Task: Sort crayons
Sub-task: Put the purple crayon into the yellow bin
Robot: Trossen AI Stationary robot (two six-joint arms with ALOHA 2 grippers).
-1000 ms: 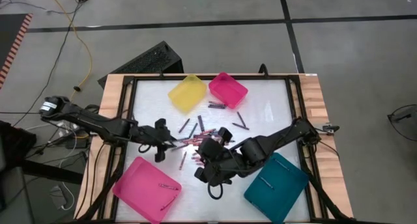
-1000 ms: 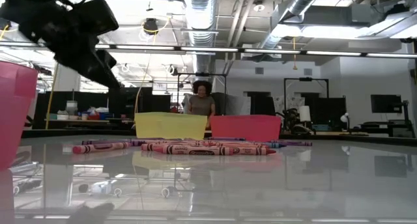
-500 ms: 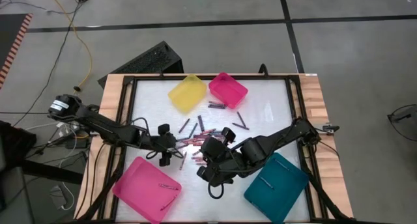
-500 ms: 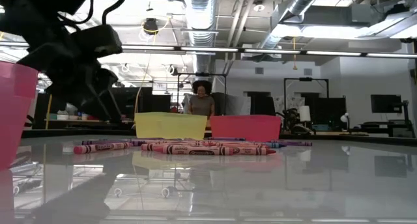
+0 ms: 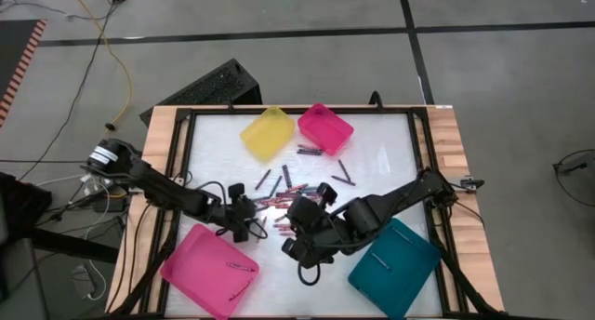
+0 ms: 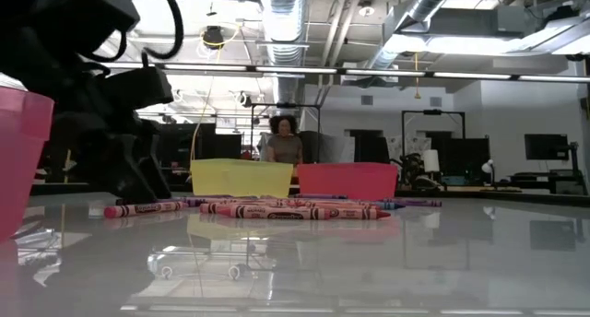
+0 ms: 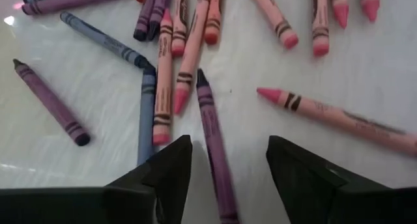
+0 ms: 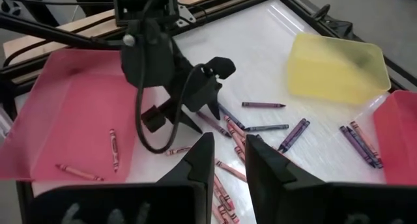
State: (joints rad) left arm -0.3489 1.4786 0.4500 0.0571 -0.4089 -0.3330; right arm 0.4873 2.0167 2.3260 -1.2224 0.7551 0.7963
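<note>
Dozens of crayons scattered mid-table, light, stiff, prone to roll. Left gripper spread, straddling purple crayon; pinch mid-shaft. Right gripper slightly parted, empty, near centre.

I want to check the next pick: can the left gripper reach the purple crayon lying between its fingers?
Probably yes: the left gripper is open low over the table, the purple crayon lies between its fingers, and nothing covers it.

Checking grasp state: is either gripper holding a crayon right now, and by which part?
Nothing held. The left gripper is open, straddling a purple crayon flat on the table. The right gripper has nothing between its fingers.
</note>
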